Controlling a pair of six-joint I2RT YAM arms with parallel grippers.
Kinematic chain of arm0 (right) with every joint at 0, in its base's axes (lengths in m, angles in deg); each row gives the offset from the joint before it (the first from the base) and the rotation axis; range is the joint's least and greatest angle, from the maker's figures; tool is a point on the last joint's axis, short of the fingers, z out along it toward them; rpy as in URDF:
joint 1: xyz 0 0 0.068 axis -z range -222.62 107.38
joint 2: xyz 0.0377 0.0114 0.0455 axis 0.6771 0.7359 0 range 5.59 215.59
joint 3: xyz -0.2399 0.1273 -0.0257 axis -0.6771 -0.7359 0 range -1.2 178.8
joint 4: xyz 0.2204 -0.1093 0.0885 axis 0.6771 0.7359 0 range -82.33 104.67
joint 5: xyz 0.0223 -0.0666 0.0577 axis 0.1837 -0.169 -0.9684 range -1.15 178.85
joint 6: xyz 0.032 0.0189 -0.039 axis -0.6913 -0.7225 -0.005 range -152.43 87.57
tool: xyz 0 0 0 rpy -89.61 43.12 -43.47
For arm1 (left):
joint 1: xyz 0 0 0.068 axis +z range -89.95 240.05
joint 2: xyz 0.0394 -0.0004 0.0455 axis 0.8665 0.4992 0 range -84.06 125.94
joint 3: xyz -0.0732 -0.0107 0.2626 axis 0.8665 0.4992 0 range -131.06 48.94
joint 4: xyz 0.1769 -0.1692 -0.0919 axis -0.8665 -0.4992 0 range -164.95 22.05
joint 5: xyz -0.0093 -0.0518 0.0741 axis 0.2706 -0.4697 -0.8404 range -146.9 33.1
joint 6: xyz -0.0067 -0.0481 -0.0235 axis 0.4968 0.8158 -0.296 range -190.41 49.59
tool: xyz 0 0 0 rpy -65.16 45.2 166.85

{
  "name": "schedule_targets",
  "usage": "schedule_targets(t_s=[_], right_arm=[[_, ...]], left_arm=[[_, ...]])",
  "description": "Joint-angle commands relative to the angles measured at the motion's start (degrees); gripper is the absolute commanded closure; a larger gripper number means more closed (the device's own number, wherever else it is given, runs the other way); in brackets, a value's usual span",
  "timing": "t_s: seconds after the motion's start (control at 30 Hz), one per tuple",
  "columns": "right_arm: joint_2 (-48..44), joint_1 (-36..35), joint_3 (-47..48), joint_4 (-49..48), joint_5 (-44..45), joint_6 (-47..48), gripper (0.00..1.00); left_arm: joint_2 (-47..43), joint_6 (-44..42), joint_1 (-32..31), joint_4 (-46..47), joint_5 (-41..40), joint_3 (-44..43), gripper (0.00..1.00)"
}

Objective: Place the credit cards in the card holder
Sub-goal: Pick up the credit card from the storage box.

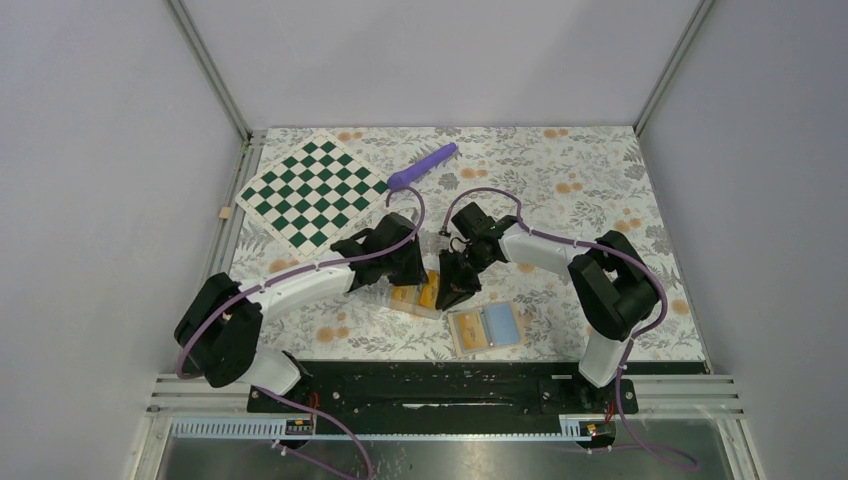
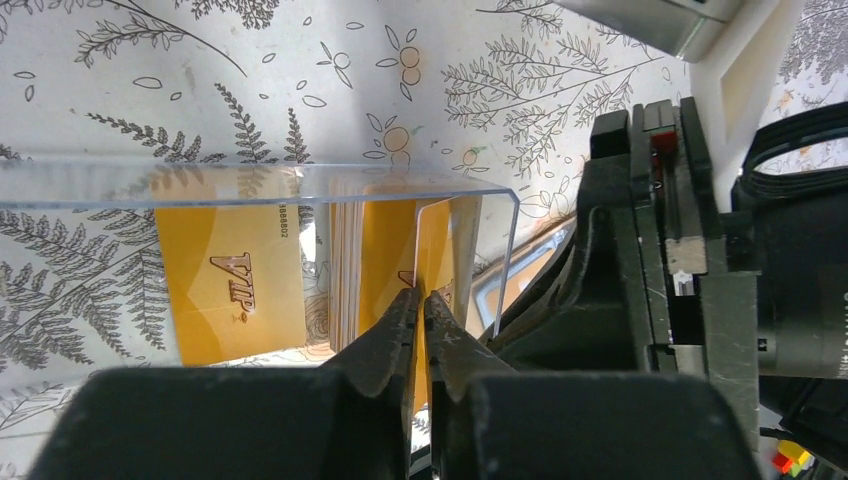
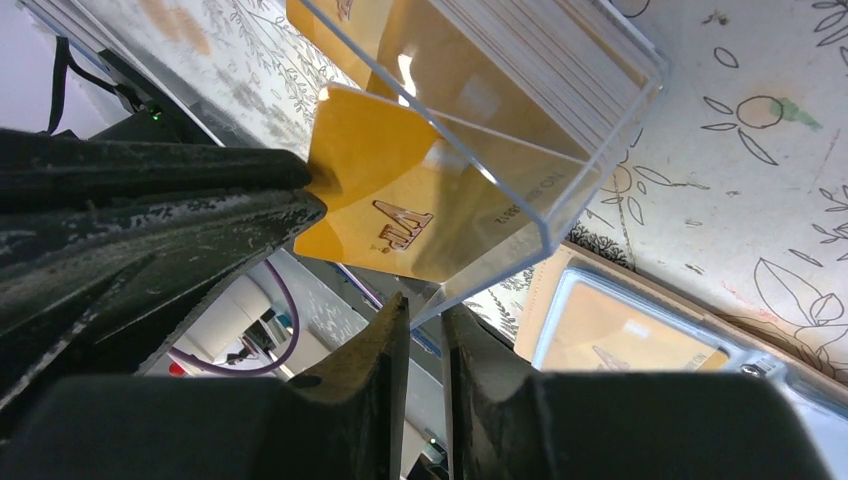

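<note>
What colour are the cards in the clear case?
The cards are orange-yellow with VIP lettering; best in left wrist view.

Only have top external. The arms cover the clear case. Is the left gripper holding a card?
Observer: Yes. In the right wrist view, the left gripper pinches one credit card by its edge.
Operator: And the right gripper?
Observer: The right gripper is closed on a wall of the clear case.
Operator: More cards in there?
Observer: Yes. The left wrist view shows a stack of cards inside it.
</note>
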Motion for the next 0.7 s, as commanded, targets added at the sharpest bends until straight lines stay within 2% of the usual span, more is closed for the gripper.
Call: schedule_targets(t_s=[0.0,0.23,0.67], right_arm=[[0.79,-0.96,0.56,-0.18,-0.37,0.79,0.78],[0.62,-0.90,0.59,0.00,-0.16,0.90,0.77],[0.62,-0.92,0.50,0.09,0.02,1.17,0.77]], left_arm=[[-1.38,2.08,-0.28,7.76,7.76,3.05,0.93],[-1.18,2.00,-0.21,9.40,10.36,4.60,0.89],[-3.53,2.51,-0.03,12.99,14.92,5.51,0.88]])
